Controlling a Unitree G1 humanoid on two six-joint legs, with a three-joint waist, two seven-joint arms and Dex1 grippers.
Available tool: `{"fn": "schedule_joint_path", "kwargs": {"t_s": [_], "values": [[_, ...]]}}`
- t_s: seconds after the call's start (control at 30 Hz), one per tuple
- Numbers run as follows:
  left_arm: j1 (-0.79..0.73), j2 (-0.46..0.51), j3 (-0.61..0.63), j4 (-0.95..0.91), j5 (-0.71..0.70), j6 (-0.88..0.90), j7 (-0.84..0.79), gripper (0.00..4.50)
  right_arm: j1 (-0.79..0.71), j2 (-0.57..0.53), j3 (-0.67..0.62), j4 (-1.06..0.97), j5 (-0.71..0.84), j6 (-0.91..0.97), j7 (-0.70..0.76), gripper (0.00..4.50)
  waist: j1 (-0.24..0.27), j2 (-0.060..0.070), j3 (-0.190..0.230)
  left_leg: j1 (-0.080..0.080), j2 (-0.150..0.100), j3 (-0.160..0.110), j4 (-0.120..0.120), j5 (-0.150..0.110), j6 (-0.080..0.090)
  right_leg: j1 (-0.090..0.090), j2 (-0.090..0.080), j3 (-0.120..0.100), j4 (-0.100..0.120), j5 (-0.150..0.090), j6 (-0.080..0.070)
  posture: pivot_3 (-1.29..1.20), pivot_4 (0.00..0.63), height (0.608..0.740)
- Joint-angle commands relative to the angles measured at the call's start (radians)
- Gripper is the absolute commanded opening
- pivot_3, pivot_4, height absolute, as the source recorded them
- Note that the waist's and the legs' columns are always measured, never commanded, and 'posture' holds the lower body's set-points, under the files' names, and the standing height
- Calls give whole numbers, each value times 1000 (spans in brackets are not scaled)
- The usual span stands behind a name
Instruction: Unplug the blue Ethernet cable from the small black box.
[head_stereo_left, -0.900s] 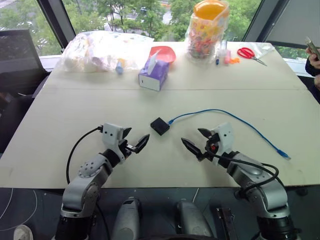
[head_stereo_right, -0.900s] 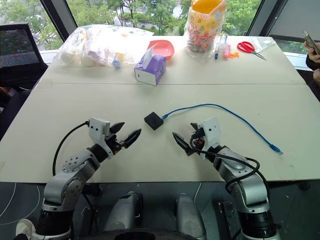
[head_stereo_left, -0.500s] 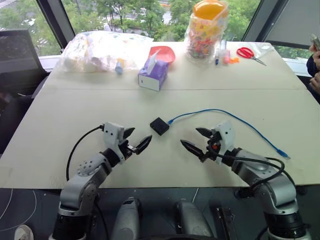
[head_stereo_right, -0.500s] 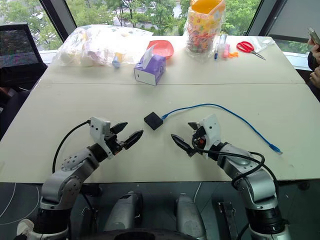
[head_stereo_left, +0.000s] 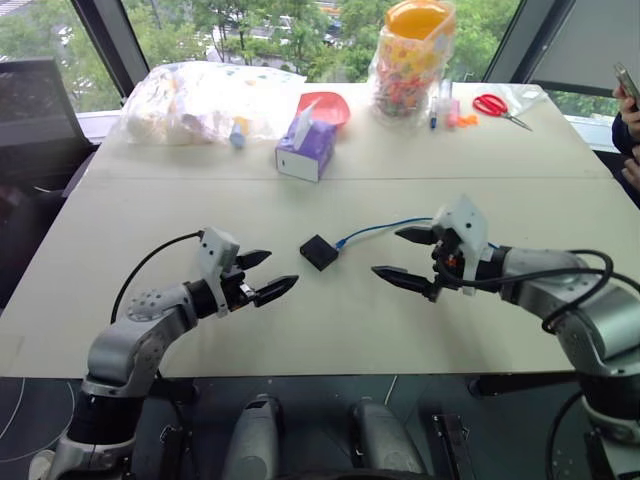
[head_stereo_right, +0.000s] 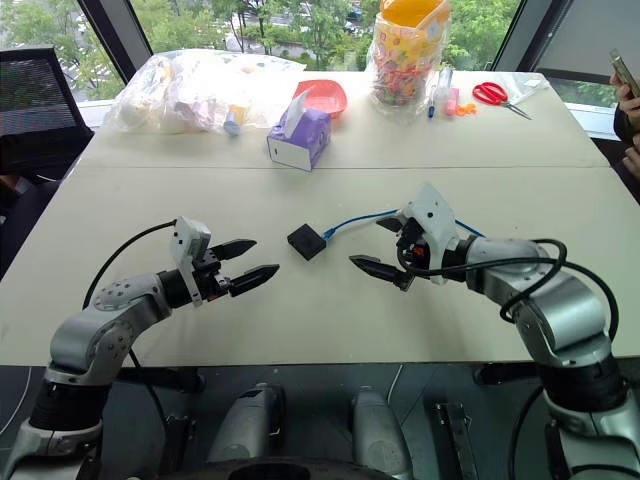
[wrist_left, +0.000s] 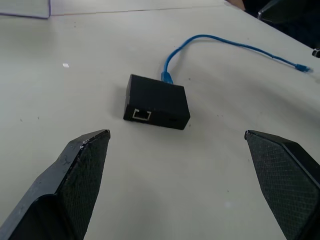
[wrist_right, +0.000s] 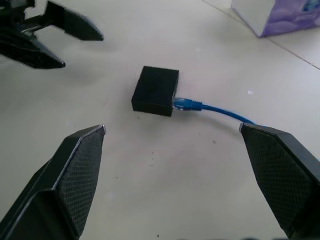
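Both arms reach inward, left gripper and right gripper spread wide.

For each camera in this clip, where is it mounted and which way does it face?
Head stereo pair: on the head, looking forward and down over the table; both arms show, left gripper and right gripper open.
Left wrist: along its own fingers at the black box and its empty port.
Right wrist: along its own fingers at the box's plugged side; left gripper shows too.
Shared: box and blue cable.
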Motion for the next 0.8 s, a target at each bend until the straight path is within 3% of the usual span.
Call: {"fn": "schedule_joint_path", "kwargs": {"t_s": [0.03,0.27,0.37,0.53,0.67,0.8], "values": [[-25,38,11,4,1,-19,-55,4492,-147,-33,104,102,-51,-56,170,4500,-3,0,0,0,0,0,0,0,0,0,0,0,0,0,0,0,150,735],[-49,76,17,1,-11,-9,-98,4492,-447,50,353,436,-256,-251,415,4500,-2,1,1,0,0,1,-1,0,0,-1,0,0,0,0,0,0,150,735],[-48,74,24,5,0,-23,-92,4492,-563,138,441,684,-371,-386,491,4500,0,1,1,0,0,1,0,0,0,-1,0,0,0,0,1,0,150,735],[-39,74,46,-24,-8,-18,-68,4492,-699,262,506,1001,-505,-578,586,4500,0,1,1,0,0,2,0,0,0,-2,0,0,3,2,4,0,150,735],[0,71,74,-49,3,-31,-29,4492,-815,394,547,1310,-634,-749,568,4500,-7,2,2,0,0,2,-1,0,0,-3,0,0,5,2,5,0,150,735],[43,69,93,-69,14,-55,0,4492,-875,476,544,1490,-711,-845,565,4500,-7,2,2,0,1,2,-1,0,0,-3,1,-1,6,2,5,0,150,735]]}}
